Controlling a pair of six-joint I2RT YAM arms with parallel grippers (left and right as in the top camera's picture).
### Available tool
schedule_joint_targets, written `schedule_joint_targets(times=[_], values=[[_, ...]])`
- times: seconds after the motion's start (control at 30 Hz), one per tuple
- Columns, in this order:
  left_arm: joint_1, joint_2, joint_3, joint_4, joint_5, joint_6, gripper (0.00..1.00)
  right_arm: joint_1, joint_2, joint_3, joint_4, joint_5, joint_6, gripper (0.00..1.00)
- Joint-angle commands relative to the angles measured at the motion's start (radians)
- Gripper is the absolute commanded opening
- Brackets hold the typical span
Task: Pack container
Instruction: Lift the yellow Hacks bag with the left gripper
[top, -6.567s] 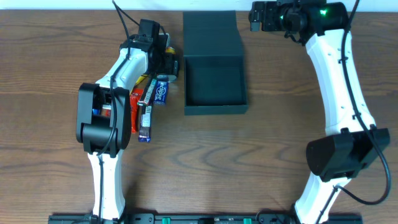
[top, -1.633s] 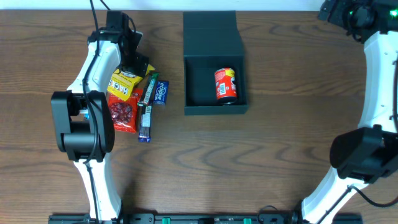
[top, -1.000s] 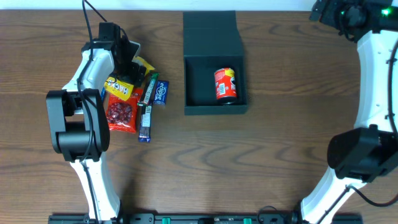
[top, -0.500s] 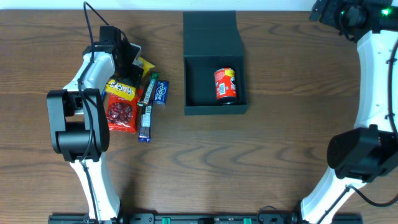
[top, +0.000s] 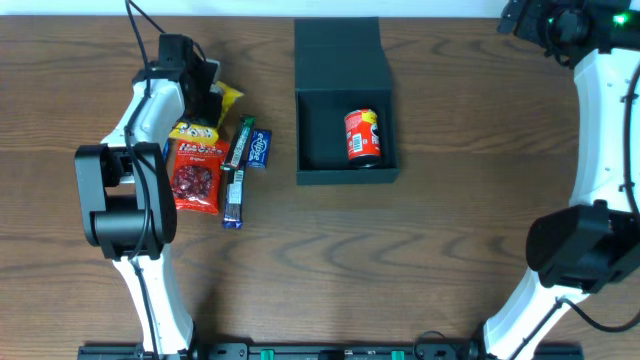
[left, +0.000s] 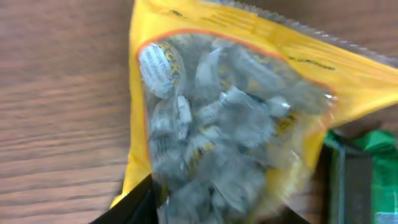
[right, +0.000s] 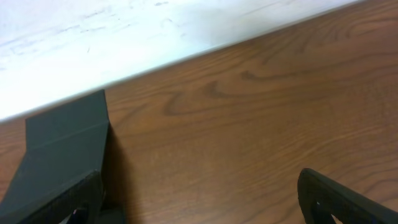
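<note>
The container (top: 346, 168), a dark teal-black square box, stands open at the back middle, its flap lid (top: 338, 48) laid back. A red can (top: 362, 136) lies inside it. My left gripper (top: 207, 98) is part open over the upper end of a yellow candy bag (top: 194, 129), which fills the left wrist view (left: 224, 118) between the fingers (left: 217, 214). My right gripper (top: 520, 14) is open and empty at the far right back corner. In the right wrist view (right: 199, 211) it hangs over bare wood, with the lid's edge (right: 62, 143) at the left.
Left of the box lie a red snack bag (top: 197, 176), a dark bar (top: 233, 192), a green bar (top: 243, 138) and a blue packet (top: 260, 148). The green bar also shows at the right in the left wrist view (left: 373, 168). A white wall (right: 155, 31) runs along the table's back edge.
The red can now lies in the box and my right arm has drawn back to the far corner. My left gripper moved left to the yellow bag and partly closed.
</note>
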Motion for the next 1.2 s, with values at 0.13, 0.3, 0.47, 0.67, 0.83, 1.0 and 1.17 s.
schedule_joint_targets(times=[0.13, 0.3, 0.47, 0.67, 0.83, 1.0, 1.17], values=[[-0.033, 0.002, 0.229, -0.074, -0.026, -0.111, 0.32, 0.016, 0.009, -0.003, 0.000, -0.004, 0.015, 0.99], [-0.082, 0.001, 0.321, -0.132, -0.062, -0.141, 0.31, 0.016, 0.009, -0.003, -0.001, -0.004, 0.015, 0.99], [-0.109, 0.002, 0.280, -0.140, -0.181, -0.142, 0.49, 0.016, 0.009, -0.003, -0.004, -0.004, 0.015, 0.99], [-0.068, 0.002, 0.177, -0.136, -0.150, -0.181, 0.62, 0.016, 0.009, -0.003, -0.008, -0.004, 0.015, 0.99], [-0.046, 0.003, 0.098, -0.104, -0.119, -0.177, 0.75, 0.016, 0.009, -0.003, -0.008, -0.005, 0.015, 0.99], [-0.040, 0.003, -0.008, -0.017, -0.123, -0.177, 0.74, 0.018, 0.009, -0.003, -0.013, -0.005, 0.016, 0.99], [-0.034, 0.003, -0.069, 0.068, -0.123, -0.178, 0.70, 0.018, 0.009, -0.003, -0.019, -0.005, 0.016, 0.99]])
